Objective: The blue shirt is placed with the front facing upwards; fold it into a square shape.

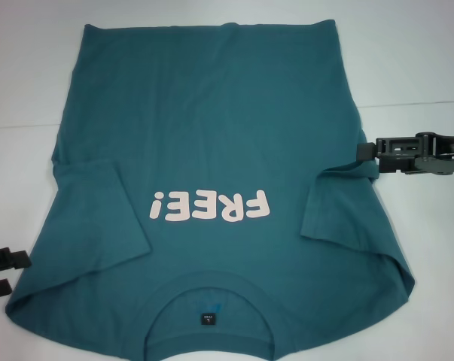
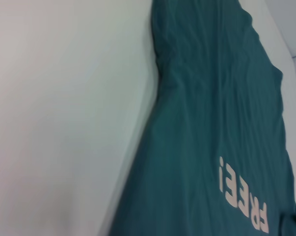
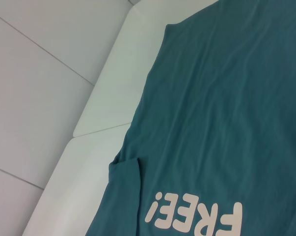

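Right gripper (image 1: 366, 153) sits at the blue shirt (image 1: 211, 150)'s right edge, just above the folded-in sleeve (image 1: 339, 207) — likely placed to take that side; can't tell its grip. Left gripper (image 1: 8, 272) moving near the shoulder, parted. Shirt lies flat, lettering up, collar nearest, on white table (image 1: 430, 60).

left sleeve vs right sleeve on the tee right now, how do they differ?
On the blue shirt, both sleeves are folded in over the body. The left sleeve lies broad and flat with nothing on it, and the left gripper is at the shirt's left edge. The right sleeve looks narrower, with the right gripper at its upper corner.
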Robot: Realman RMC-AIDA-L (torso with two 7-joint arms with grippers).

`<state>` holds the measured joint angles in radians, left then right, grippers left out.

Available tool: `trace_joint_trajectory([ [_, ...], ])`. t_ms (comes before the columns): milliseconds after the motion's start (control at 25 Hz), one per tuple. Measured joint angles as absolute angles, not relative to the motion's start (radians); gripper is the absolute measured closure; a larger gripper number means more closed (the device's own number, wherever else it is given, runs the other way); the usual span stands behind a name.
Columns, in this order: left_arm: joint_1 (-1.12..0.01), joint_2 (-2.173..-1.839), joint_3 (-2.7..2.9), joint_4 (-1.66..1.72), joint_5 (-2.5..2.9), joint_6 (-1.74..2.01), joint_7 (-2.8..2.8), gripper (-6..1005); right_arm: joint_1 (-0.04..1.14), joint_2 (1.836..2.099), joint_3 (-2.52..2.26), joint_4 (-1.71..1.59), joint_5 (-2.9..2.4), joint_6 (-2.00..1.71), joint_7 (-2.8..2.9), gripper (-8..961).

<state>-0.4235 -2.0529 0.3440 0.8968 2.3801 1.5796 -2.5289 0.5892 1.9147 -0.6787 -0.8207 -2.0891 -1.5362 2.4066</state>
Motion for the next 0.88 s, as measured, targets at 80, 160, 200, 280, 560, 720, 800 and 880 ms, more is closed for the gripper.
trace_joint_trajectory([
  [80,-0.421,-2.053,0.344,0.899,2.382,1.570,-2.526,278,0.589,1.915,-0.679,-0.821,-2.089,-1.535,2.407,56],
  [160,-0.420,-2.053,0.344,0.899,2.396,1.555,-2.526,278,0.589,1.916,-0.679,-0.821,-2.089,-1.533,2.407,56],
  [200,-0.419,-2.053,0.344,0.898,2.404,1.548,-2.527,278,0.589,1.917,-0.678,-0.821,-2.089,-1.533,2.407,56],
  [280,-0.419,-2.054,0.344,0.895,2.420,1.529,-2.530,278,0.588,1.917,-0.678,-0.821,-2.089,-1.531,2.407,56],
  [560,-0.417,-2.058,0.345,0.875,2.426,1.490,-2.538,279,0.588,1.919,-0.678,-0.821,-2.089,-1.528,2.408,56],
  [720,-0.420,-2.058,0.345,0.851,2.426,1.463,-2.549,279,0.589,1.920,-0.678,-0.821,-2.088,-1.527,2.408,56],
  [800,-0.421,-2.059,0.345,0.844,2.427,1.453,-2.550,279,0.590,1.920,-0.678,-0.821,-2.088,-1.527,2.409,56],
  [880,-0.421,-2.059,0.345,0.841,2.427,1.444,-2.551,279,0.591,1.920,-0.678,-0.821,-2.088,-1.526,2.410,56],
])
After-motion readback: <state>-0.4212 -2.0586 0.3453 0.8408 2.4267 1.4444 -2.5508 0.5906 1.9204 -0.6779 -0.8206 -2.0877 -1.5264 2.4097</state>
